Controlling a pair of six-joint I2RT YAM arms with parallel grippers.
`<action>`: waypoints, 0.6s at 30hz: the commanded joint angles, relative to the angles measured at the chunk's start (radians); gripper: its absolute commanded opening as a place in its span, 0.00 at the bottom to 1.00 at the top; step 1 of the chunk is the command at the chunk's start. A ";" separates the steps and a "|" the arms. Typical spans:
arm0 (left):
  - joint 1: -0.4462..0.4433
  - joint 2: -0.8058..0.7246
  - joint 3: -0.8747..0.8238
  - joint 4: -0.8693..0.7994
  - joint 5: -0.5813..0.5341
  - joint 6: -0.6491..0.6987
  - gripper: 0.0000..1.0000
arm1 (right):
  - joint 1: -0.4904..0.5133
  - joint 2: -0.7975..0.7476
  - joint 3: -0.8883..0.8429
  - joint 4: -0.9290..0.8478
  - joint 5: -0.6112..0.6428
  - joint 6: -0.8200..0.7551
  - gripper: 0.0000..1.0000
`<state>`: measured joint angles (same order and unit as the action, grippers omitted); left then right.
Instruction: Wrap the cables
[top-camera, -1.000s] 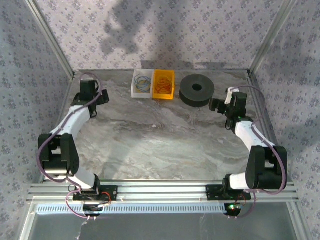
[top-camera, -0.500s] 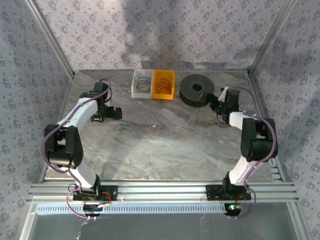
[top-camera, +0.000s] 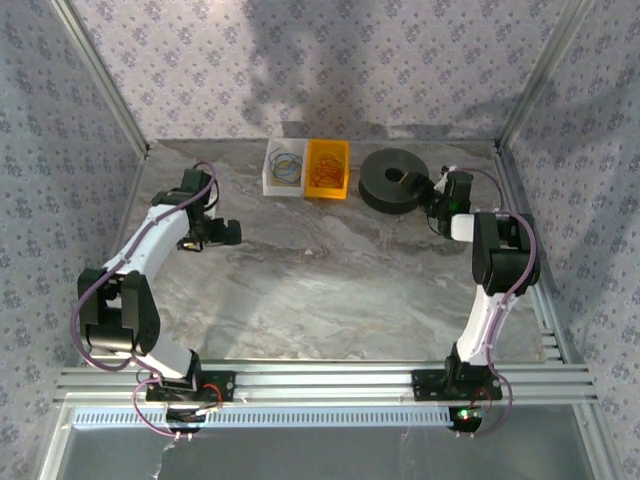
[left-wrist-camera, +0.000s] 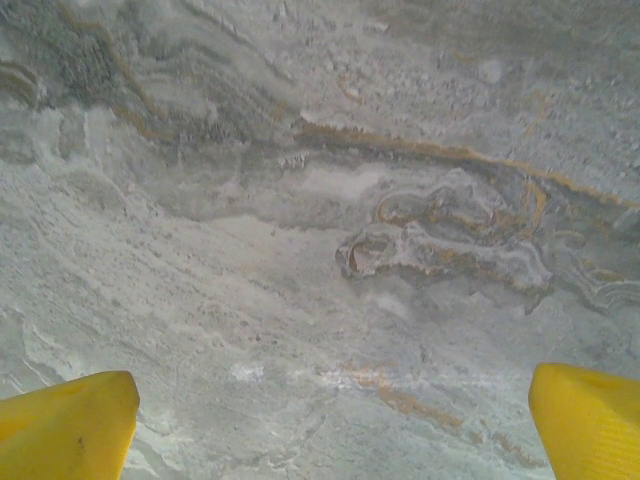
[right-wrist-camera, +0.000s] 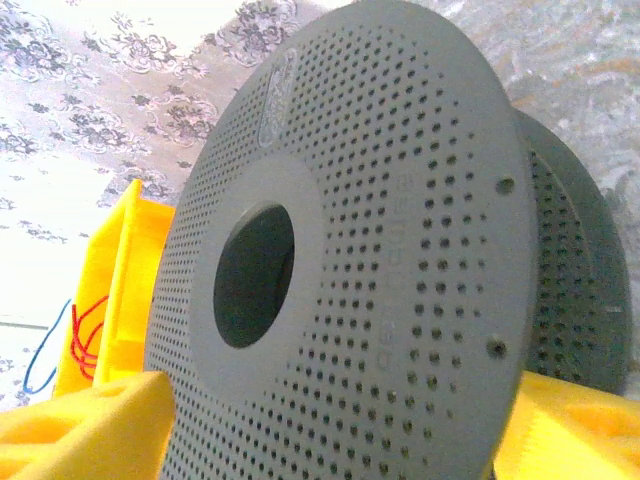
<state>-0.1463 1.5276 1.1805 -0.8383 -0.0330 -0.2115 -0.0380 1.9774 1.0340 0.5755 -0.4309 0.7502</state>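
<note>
The right arm reaches to the one black spool (top-camera: 392, 180), the right gripper (top-camera: 432, 195) spread open astride its rim. The left gripper (top-camera: 230, 232), well left of the spool, is bent down, fingers wide apart. The red cables (top-camera: 326, 172) lie in the yellow bin (top-camera: 327, 193), one of two bins left of the spool.

Nothing written can be read for certain. In the right wrist view the spool (right-wrist-camera: 400, 250) has faint raised lettering on its perforated face, beside the centre hole. It also has a small oval stamp near its upper rim. Both are too blurred to make out.
</note>
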 joint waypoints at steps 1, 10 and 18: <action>-0.006 -0.028 0.005 -0.022 0.022 -0.010 1.00 | 0.000 0.046 0.040 0.014 0.035 0.045 0.74; -0.006 -0.070 -0.014 -0.012 0.017 -0.011 1.00 | 0.003 0.084 0.061 0.016 0.100 0.060 0.55; -0.008 -0.066 0.002 -0.024 0.025 -0.011 1.00 | -0.009 0.075 0.047 0.029 0.095 0.071 0.28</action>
<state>-0.1471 1.4807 1.1713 -0.8387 -0.0219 -0.2115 -0.0372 2.0403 1.0798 0.6270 -0.3782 0.8326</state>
